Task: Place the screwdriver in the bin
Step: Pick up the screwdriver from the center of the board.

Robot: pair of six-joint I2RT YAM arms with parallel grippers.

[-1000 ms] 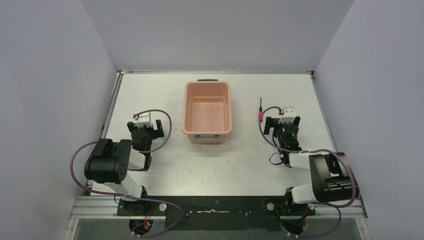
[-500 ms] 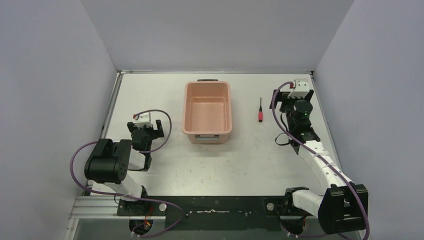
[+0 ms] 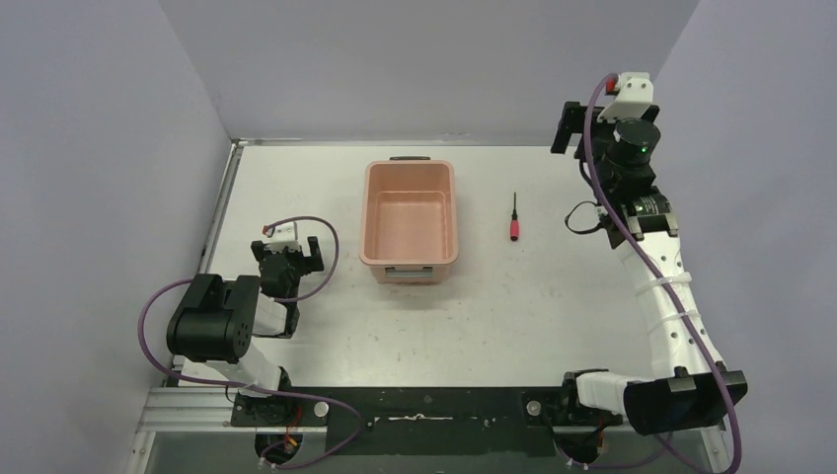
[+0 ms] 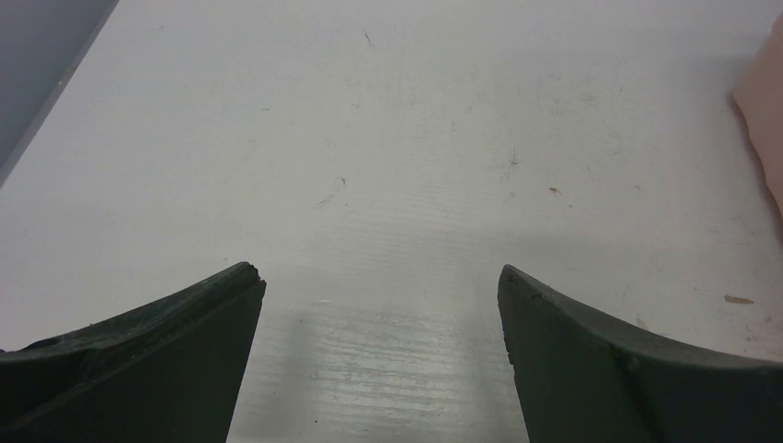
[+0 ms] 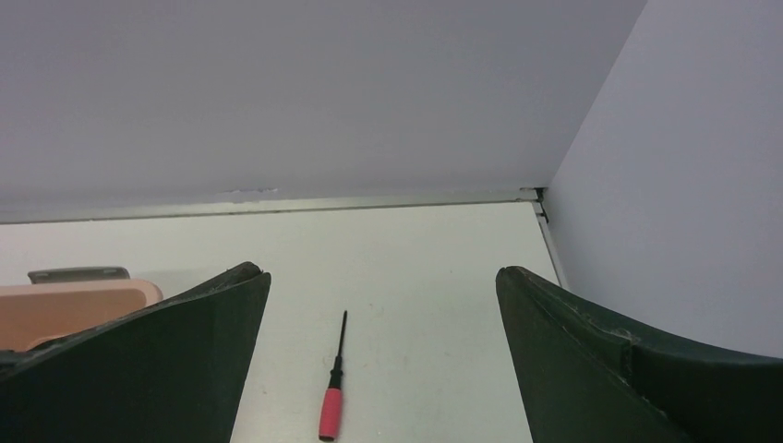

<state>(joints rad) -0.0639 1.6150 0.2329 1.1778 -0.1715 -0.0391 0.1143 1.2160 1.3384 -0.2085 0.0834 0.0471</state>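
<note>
Surface: scuffed white table (image 3: 533, 326), grey panels (image 3: 424, 69) around | Screwdriver (image 5: 332, 399): flat on table, right of bin (image 3: 410, 259), apart from it | Right gripper (image 5: 379, 274): raised, fingers wide apart, screwdriver below between them, untouched | Left gripper (image 4: 378, 272): fingers apart, empty

Smooth plastic bin (image 3: 410, 222), scuffed matt table (image 3: 494, 316)
</note>
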